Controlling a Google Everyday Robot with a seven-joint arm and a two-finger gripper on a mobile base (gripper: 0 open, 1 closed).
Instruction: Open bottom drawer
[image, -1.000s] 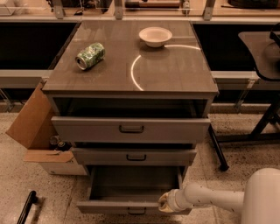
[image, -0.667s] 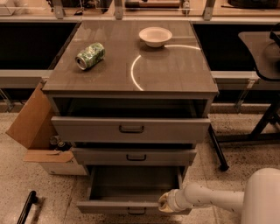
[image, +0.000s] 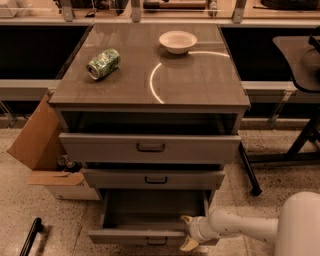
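The bottom drawer (image: 150, 235) of the grey cabinet (image: 150, 80) is pulled out well past the two above it, and its dark inside shows. Its small loop handle (image: 157, 242) sits at the frame's lower edge. My gripper (image: 189, 231) is at the right end of the drawer's front panel, reaching in from the right on the white arm (image: 240, 227). Its two fingers stand apart, one inside the drawer and one outside the front. The middle drawer (image: 155, 178) and the top drawer (image: 150, 148) are each out a little.
A crushed green can (image: 103, 63) and a white bowl (image: 177, 41) sit on the cabinet top. A cardboard box (image: 37, 145) stands on the floor to the left. A dark table's legs (image: 300, 145) are at the right. A black bar (image: 31, 236) lies at lower left.
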